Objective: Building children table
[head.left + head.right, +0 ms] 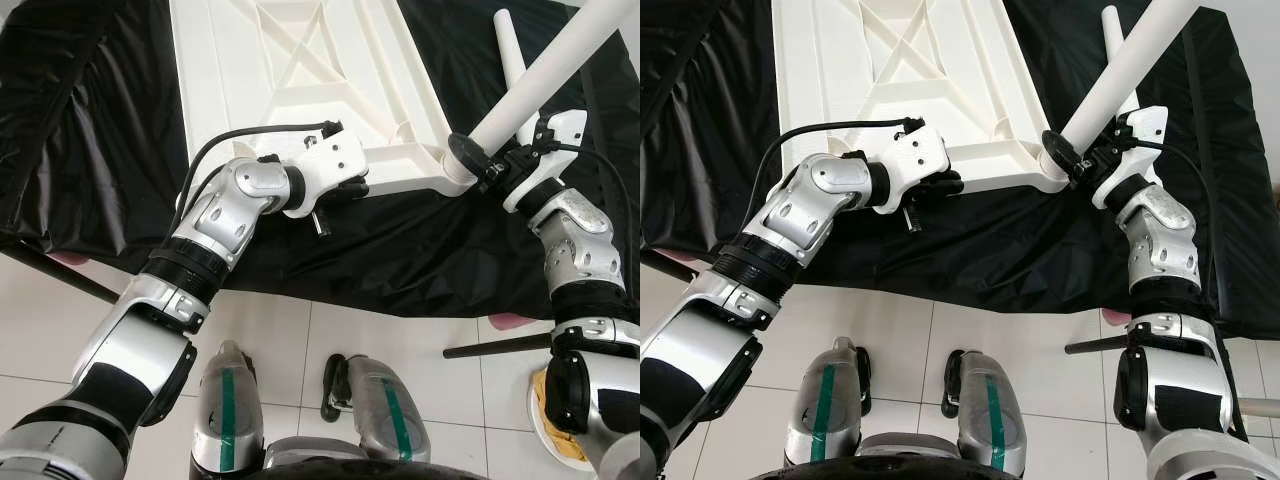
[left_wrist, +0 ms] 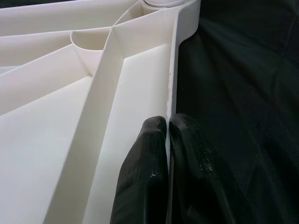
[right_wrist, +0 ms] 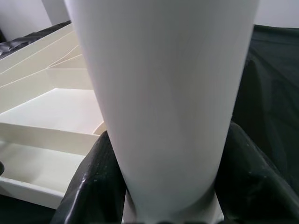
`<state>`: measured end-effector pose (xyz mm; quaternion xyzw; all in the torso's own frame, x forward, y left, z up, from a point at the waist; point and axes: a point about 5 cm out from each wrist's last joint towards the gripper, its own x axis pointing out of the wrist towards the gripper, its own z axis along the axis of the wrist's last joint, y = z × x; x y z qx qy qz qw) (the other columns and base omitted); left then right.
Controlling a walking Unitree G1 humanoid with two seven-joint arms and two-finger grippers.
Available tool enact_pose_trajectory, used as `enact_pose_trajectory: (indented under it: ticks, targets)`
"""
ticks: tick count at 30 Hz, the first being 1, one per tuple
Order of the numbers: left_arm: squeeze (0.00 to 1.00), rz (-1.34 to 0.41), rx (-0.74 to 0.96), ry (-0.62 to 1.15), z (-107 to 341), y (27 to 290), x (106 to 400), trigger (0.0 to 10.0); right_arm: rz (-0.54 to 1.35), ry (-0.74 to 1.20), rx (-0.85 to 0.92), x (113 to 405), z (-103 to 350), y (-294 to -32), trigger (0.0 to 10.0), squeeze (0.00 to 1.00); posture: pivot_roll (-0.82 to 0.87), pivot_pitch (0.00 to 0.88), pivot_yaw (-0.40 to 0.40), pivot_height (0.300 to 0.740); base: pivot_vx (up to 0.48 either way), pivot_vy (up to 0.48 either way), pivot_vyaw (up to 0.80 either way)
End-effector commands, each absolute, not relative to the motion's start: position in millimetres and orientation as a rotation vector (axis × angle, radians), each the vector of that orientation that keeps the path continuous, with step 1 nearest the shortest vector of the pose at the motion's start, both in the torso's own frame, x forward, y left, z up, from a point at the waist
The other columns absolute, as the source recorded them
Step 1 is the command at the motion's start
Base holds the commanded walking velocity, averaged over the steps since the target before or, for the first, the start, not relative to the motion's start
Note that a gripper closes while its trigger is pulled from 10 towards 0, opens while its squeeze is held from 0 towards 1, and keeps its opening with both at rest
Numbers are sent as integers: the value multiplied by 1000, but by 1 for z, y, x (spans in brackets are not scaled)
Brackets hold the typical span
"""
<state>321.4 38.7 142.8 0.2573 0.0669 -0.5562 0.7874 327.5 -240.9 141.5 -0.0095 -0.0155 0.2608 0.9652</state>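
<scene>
A white plastic tabletop (image 1: 300,60) lies upside down on a black cloth (image 1: 90,120), ribs facing up. My left gripper (image 1: 355,187) is shut on its near rim (image 2: 172,84), one finger (image 2: 145,177) inside and one outside. A white table leg (image 1: 545,75) stands tilted, its lower end in the near right corner socket (image 1: 458,175). My right gripper (image 1: 495,165) is shut on this leg just above the socket. In the right wrist view the leg (image 3: 163,93) sits between both black fingers (image 3: 93,186).
A second loose white leg (image 1: 511,50) lies on the cloth at the back right. Below the cloth's near edge are white floor tiles, my own legs (image 1: 225,410), a black rod (image 1: 495,347) and a white-and-yellow object (image 1: 560,420).
</scene>
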Motion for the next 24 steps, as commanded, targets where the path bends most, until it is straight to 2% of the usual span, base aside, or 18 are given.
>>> enact_pose_trajectory:
  ticks: [1,6,24]
  targets:
    - [0,-1178,563,186,137,44,323,10000,548,-15,15,326,137,-240,10000,0,79,38,-58,740,0,0,0]
    - [0,-1178,564,185,137,44,323,10000,510,-20,13,327,139,-242,10000,0,80,38,-62,740,0,0,0]
    - [0,-1180,560,182,138,43,322,10000,80,-101,45,319,148,-229,10000,0,69,54,-70,740,0,0,0]
